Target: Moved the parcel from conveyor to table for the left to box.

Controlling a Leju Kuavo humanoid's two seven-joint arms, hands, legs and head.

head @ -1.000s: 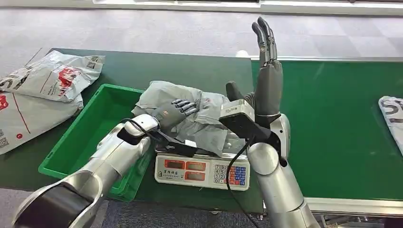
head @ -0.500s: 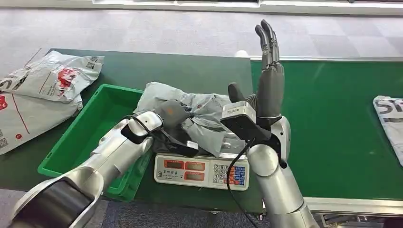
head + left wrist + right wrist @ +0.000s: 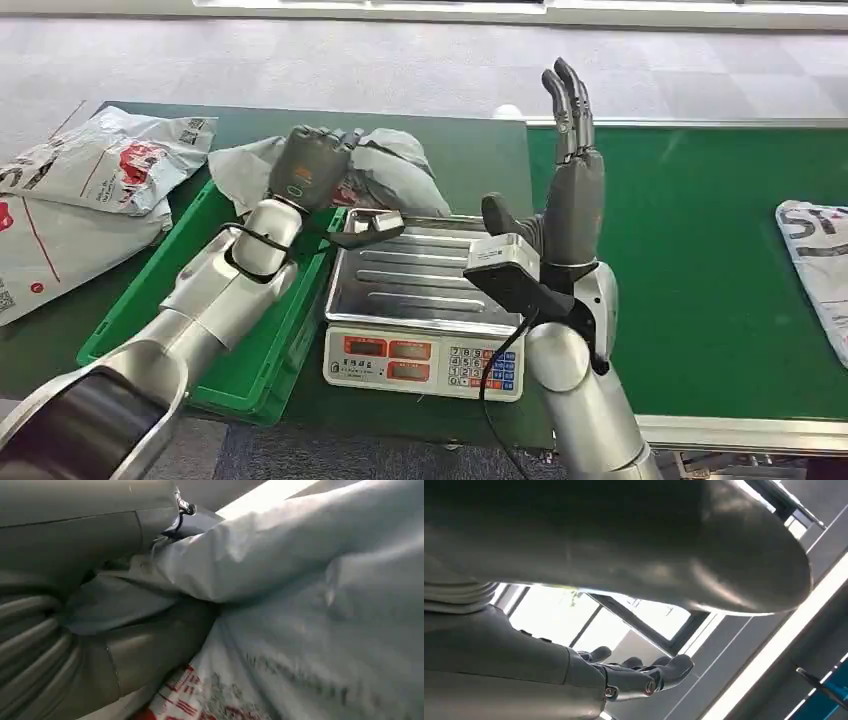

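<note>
Parcel (image 3: 375, 170): grey mailer, gripped by left hand (image 3: 305, 165) above green box's (image 3: 150, 300) far rim. Right hand (image 3: 565, 190): fingers apart, empty, upright. Risk: slack bag snags rim, slides onto worktop (image 3: 440, 150).

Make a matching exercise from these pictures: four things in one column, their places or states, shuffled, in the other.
1. grey parcel
2. scale pan
3. right hand
4. green box

a. raised, fingers pointing up
b. bare
c. held by the left hand
d. left of the scale

Pairs: 1-c, 2-b, 3-a, 4-d
</note>
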